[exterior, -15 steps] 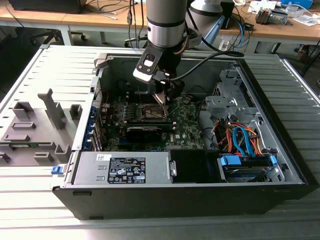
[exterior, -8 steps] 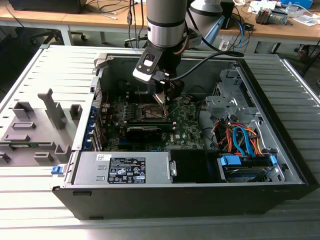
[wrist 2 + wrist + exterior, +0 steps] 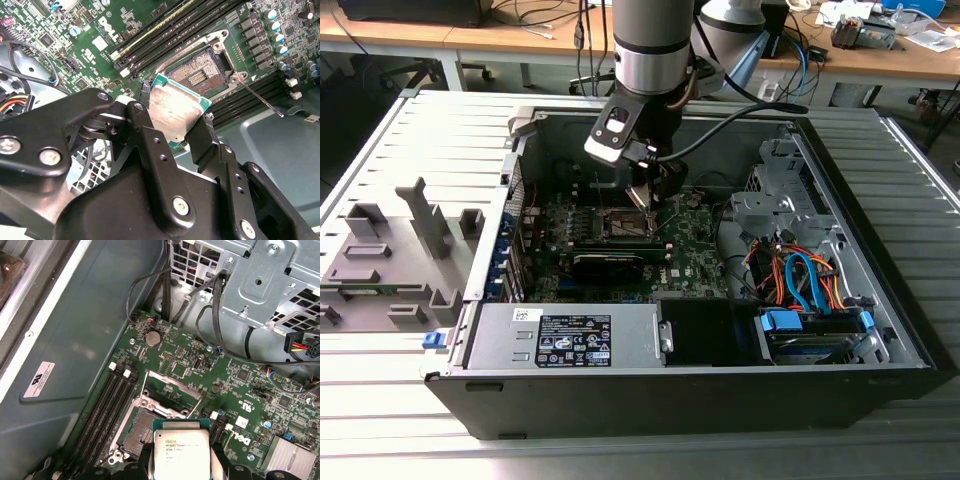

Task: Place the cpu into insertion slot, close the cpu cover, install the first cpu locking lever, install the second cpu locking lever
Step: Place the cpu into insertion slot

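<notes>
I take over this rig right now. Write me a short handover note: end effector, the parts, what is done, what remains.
End effector: shut on the cpu, held by its edges above the board.
Insertion slot: bare, contacts exposed; the cpu hangs beside it, not seated.
Cpu cover: swung open.
Done: cpu picked up, now at the slot.
Left: seating, cover, both locking levers.

A workshop-like electronics lab: an opened computer case (image 3: 670, 400) on a ribbed metal table (image 3: 400, 130), cable-strewn wooden benches (image 3: 520, 42) behind.
</notes>
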